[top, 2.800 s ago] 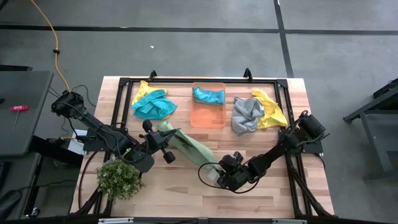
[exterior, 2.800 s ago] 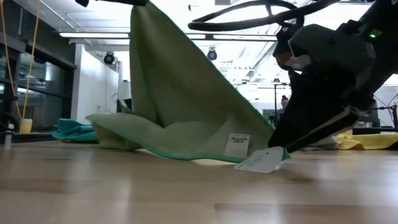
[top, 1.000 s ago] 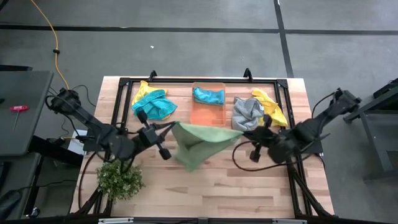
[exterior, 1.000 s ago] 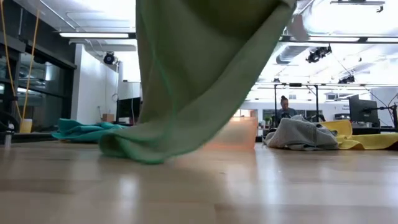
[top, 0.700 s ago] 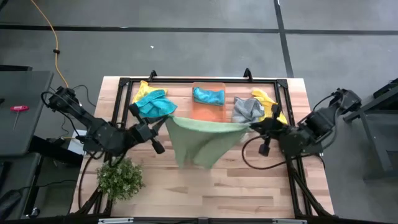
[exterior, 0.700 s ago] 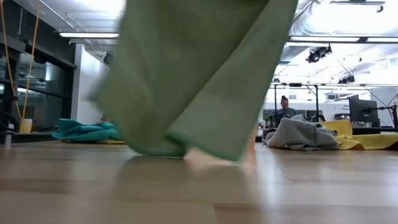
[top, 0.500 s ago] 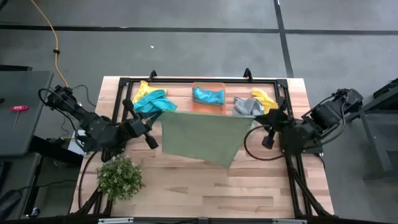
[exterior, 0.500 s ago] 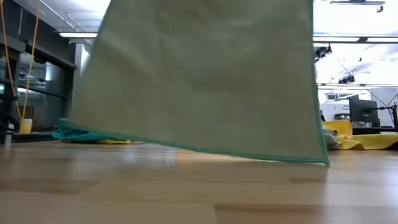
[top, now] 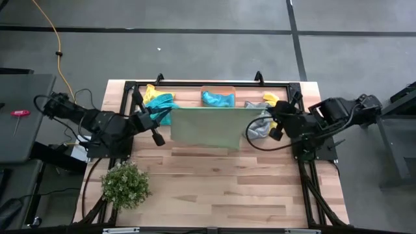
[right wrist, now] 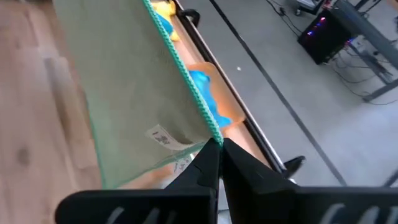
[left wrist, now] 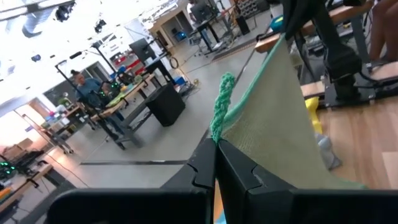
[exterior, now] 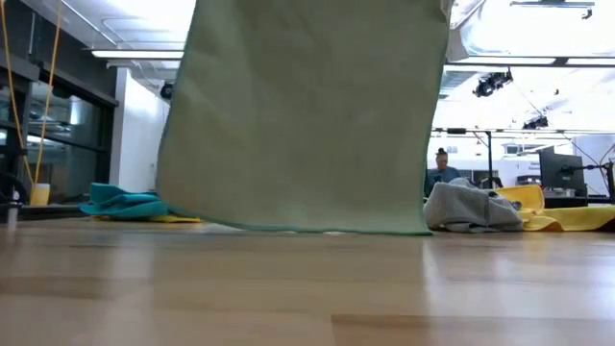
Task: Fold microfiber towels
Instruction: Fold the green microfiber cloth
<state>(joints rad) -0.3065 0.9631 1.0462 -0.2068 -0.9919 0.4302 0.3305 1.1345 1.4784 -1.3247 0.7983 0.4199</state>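
- Two claws share the load: our left claw (top: 158, 116) and our right claw (top: 268, 112) each pinch a top corner of the light green towel (top: 205, 127), fingers clamped tight on its teal hem
- We see it stretched flat between them above the worktop (top: 214, 188), toward the far side; from the low view its lower edge seems to hang just at the wood, though we cannot tell if it touches
- We judge it light and limp: it drapes with no stiffness, so corners are the right hold, and slack would make it sag or bunch
- A small white tag (right wrist: 160, 136) sits near our right-hand corner
- Other towels lie at the far edge: a teal towel (top: 160, 102), a grey towel (top: 260, 123), a yellow towel (exterior: 562, 217)
- An orange bin (top: 218, 91) holds a blue cloth (top: 216, 99); a plant (top: 125, 184) stands at the near left
- Smooth pale planks should let cloth slide; beyond is an open workshop with a person seated far off
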